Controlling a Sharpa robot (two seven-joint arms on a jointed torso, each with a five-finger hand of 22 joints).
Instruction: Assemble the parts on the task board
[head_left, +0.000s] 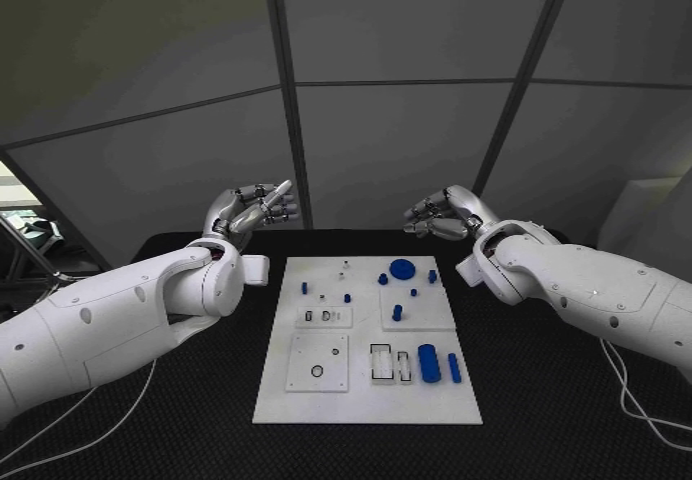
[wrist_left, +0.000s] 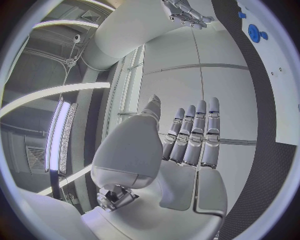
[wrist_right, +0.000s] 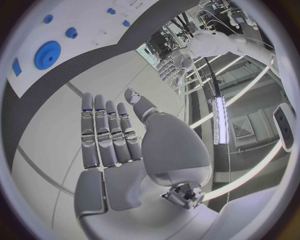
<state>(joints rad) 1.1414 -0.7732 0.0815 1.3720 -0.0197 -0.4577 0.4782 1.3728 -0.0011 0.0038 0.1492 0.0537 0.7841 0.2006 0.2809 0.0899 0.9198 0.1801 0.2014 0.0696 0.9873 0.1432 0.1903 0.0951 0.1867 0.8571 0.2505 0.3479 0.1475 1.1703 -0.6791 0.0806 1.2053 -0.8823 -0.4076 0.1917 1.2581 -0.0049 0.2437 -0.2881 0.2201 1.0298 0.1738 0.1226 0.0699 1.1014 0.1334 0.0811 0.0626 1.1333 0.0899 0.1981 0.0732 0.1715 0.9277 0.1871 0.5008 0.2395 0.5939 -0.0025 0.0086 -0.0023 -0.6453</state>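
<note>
Nearest on the white task board (head_left: 274, 405), at its near right, a blue cylinder (head_left: 428, 362) and a thinner blue bar (head_left: 454, 368) lie beside an open slot. Farther back, small blue pegs (head_left: 397, 312) stand or lie around the middle plates, and a round blue disc (head_left: 402, 268) sits near the far edge. These parts look light, rigid and smooth, probably slippery; the cylinder likely wants a pinch across its middle, the disc by its rim. Beyond the board, both hands are raised clear of the black table (head_left: 548, 400). The left hand (head_left: 254, 210) and right hand (head_left: 444, 215) each have straight, extended fingers and hold nothing.
</note>
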